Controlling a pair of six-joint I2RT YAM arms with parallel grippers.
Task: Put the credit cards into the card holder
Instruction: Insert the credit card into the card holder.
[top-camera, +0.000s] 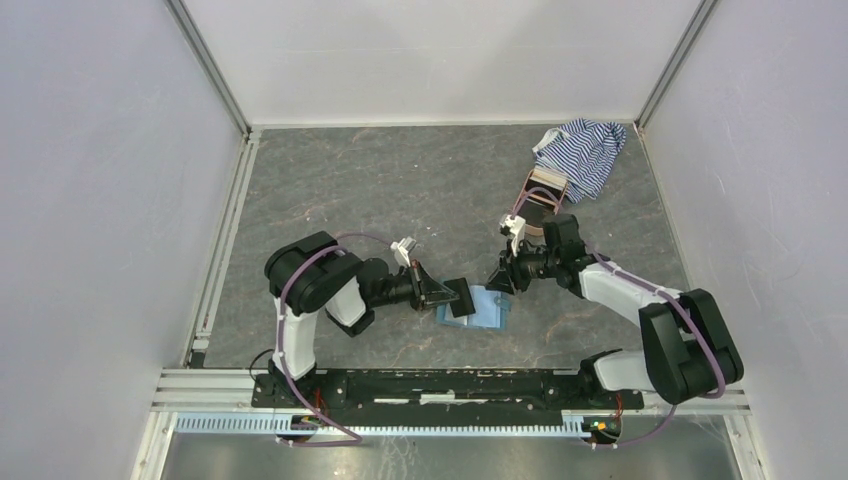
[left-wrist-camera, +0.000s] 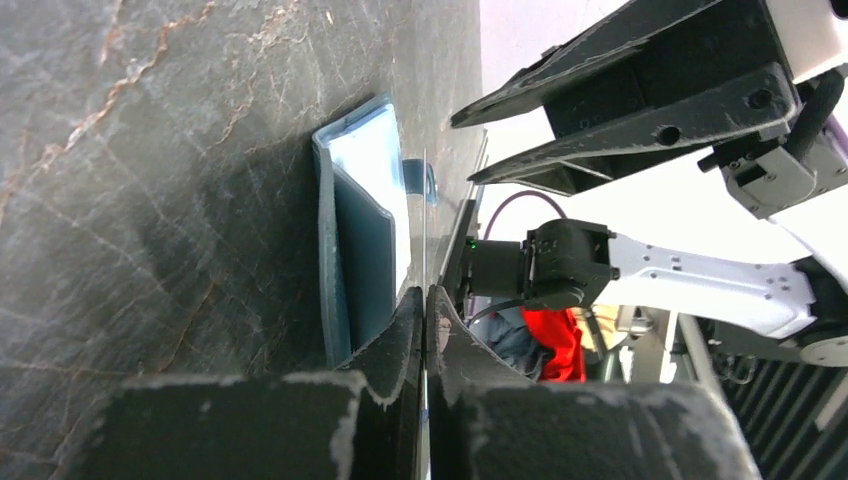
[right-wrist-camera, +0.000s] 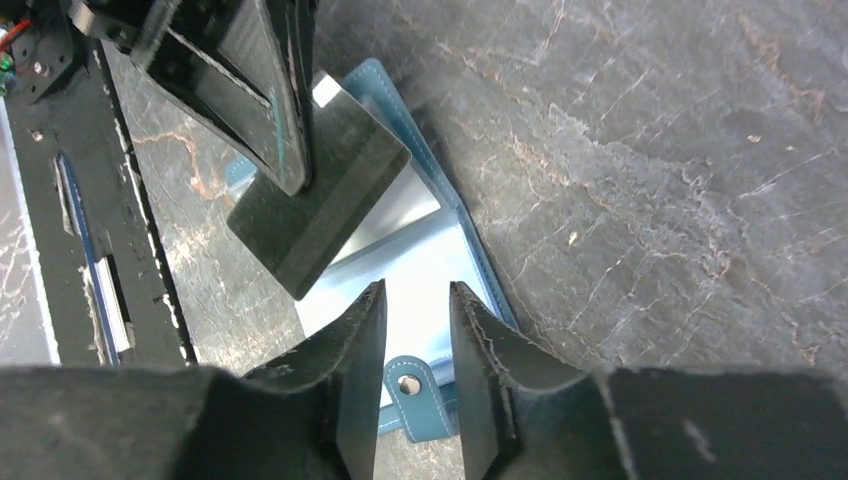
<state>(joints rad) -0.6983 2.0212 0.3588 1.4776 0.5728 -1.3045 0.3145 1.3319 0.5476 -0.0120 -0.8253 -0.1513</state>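
Left gripper (left-wrist-camera: 425, 300) pinches 1 dark card (right-wrist-camera: 322, 208) over the open card holder (right-wrist-camera: 425, 262); right gripper (right-wrist-camera: 416, 298) hangs slightly parted, empty

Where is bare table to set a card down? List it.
Bare: table between left wall and striped cloth, and right of the card holder. Crowded: over the card holder, where left gripper, its credit card and right gripper meet.

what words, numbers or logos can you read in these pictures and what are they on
None can be read.
The card in the left gripper: plain dark face, no print showing.
The wallet: bare, and its tab too.
The striped cloth and the brown thing beside it: too small to tell.
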